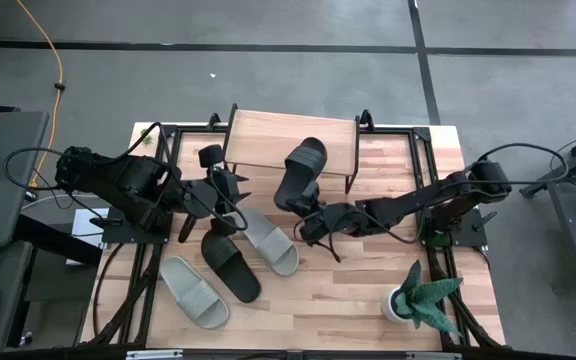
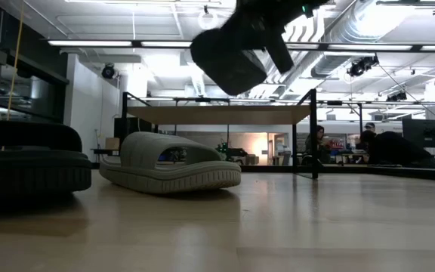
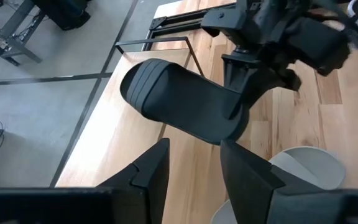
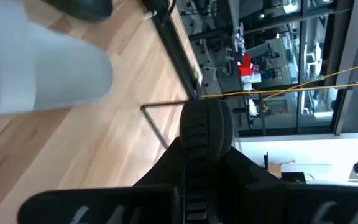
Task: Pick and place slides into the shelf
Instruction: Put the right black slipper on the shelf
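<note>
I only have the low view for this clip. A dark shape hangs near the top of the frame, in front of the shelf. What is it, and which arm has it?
Observer: It is the held black slide. The right gripper is shut on it, and it hangs over the front edge of the shelf.
Operator: Where is the other arm?
Observer: The left gripper hovers over the table just in front of the shelf. Its fingers are open with nothing between them.
Operator: How many are left to place?
Observer: Three lie on the tabletop: the second black slide, the near grey-green slide and the far grey-green slide.
</note>
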Available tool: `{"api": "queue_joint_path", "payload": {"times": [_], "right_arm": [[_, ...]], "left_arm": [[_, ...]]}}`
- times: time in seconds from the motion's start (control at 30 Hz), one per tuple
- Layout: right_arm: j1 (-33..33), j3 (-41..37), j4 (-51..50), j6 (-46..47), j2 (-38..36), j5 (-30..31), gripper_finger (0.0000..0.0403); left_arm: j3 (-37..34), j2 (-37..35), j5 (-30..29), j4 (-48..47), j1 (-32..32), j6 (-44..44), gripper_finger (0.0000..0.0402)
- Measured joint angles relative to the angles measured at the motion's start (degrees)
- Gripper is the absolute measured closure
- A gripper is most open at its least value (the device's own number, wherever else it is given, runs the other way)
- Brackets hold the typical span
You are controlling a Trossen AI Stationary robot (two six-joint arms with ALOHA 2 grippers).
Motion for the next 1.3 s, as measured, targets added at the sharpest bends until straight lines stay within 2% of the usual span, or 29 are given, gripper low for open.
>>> {"api": "queue_joint_path", "payload": {"times": [0.2,0.57,0.9,1.1,1.3], "right_arm": [[-3.4,-6.6,7.4,-1.8,-3.3,-1.2,0.0377],[-8.5,-16.5,12.5,1.1,-12.8,-7.9,0.0377],[-11.8,-17.7,11.3,1.6,-13.3,-10.3,0.0377],[-15.1,-17.7,9.2,5.4,-13.3,-13.5,0.0377],[-16.5,-17.6,7.6,7.8,-13.3,-13.4,0.0377]], "left_arm": [[0.0,0.0,-0.1,-0.8,0.0,-0.4,0.0275],[0.0,0.0,-0.1,-0.7,0.0,-1.2,0.0275],[0.0,0.0,-0.1,-0.8,0.0,-1.6,0.0275],[0.0,0.0,0.0,-0.8,0.0,-1.7,0.0275],[0.0,0.0,0.0,-1.4,0.0,-2.2,0.0275]]}}
